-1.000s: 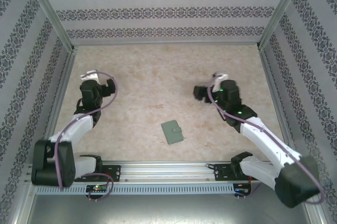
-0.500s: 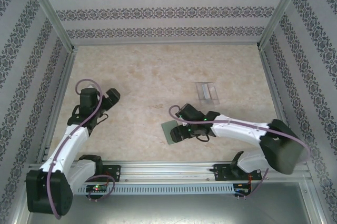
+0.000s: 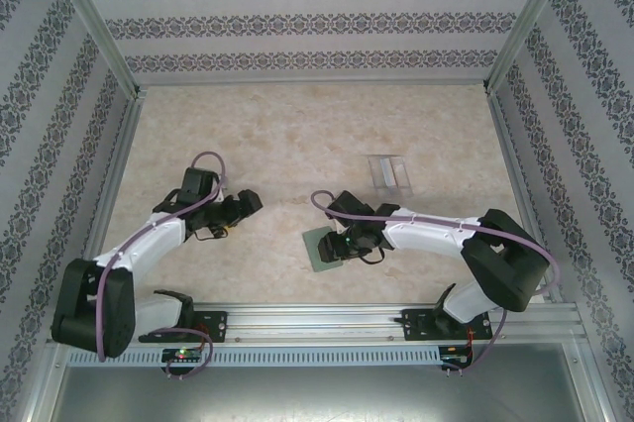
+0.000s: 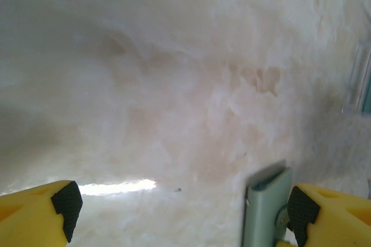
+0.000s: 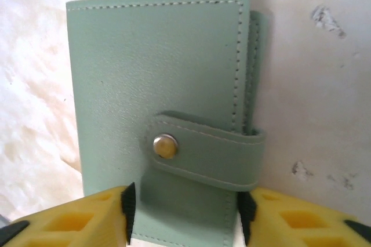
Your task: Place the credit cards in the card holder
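The card holder (image 3: 317,250) lies shut on the table near the front centre, sage green, its snap tab (image 5: 203,151) fastened. My right gripper (image 3: 339,242) hangs right over it. In the right wrist view its yellow fingers (image 5: 128,212) straddle the holder's (image 5: 156,73) lower part, one over the cover and one by the open edge, half closed and gripping nothing. My left gripper (image 3: 248,204) stands open to the holder's left. In the left wrist view a corner of the holder (image 4: 265,209) shows by its right fingertip. The credit cards (image 3: 388,172) lie pale and flat at the back right.
Patterned walls and metal posts (image 3: 117,174) close in the marbled table (image 3: 277,135) on three sides. The arms' mounting rail (image 3: 317,321) runs along the near edge. Open tabletop lies between the holder and the cards.
My right arm swung from the back right down onto the card holder and its jaws narrowed, uncovering the cards. My left gripper moved right toward the holder.
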Available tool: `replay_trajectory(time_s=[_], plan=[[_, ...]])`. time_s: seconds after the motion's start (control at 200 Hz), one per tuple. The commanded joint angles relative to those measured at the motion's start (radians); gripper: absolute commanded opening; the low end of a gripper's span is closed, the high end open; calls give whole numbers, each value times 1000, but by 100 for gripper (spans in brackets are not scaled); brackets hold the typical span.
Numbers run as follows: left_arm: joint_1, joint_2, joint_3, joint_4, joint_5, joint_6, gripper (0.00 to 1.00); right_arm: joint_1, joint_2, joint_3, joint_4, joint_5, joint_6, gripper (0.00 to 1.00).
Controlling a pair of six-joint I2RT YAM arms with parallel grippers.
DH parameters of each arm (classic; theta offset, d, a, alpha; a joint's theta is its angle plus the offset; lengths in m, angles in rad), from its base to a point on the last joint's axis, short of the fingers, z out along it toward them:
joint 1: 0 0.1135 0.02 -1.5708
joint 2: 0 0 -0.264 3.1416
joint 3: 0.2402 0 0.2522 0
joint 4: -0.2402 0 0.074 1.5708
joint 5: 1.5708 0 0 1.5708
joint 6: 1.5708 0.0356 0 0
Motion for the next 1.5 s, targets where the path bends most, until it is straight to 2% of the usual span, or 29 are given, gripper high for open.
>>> replay_trajectory(time_s=[0.0, 0.155, 0.235, 0.32, 0.39, 0.485, 0.595, 0.694, 0.844, 1.034, 1.189, 1.294, 1.354, 1.424, 1.494], plan=[[-51, 48, 71, -15, 84, 51, 92, -10, -3, -34, 65, -69, 81, 41], [-110, 144, 87, -22, 187, 99, 82, -59, -12, -118, 220, -157, 165, 28], [-113, 179, 82, -11, 255, 103, 71, -67, -22, -143, 286, -176, 195, 26], [-121, 205, 85, 1, 301, 103, 67, -70, -3, -137, 334, -186, 209, 24], [-148, 248, 106, 6, 343, 109, 64, -70, 22, -134, 392, -209, 242, 22], [-207, 321, 137, 46, 382, 89, 52, -66, 46, -145, 486, -228, 297, 17], [-236, 346, 115, 112, 368, 39, 44, -67, 72, -161, 551, -233, 327, 10], [-236, 344, 103, 108, 323, 37, 43, -68, 79, -173, 585, -243, 349, 9], [-242, 312, 108, 19, 227, 67, 53, -69, 94, -190, 623, -239, 365, 7], [-242, 214, 108, -85, 75, 89, 57, -69, 91, -206, 639, -228, 376, 6], [-248, 266, 99, -14, 127, 55, 54, -70, 84, -208, 632, -230, 375, 5], [-265, 327, 102, 59, 173, 40, 46, -67, 90, -203, 630, -232, 364, 5], [-269, 359, 109, 80, 195, 42, 37, -69, 108, -196, 636, -242, 364, 3], [-269, 378, 110, 102, 218, 31, 30, -65, 120, -188, 643, -257, 369, 3], [-270, 383, 105, 133, 241, 25, 19, -57, 120, -186, 639, -255, 366, 3]])
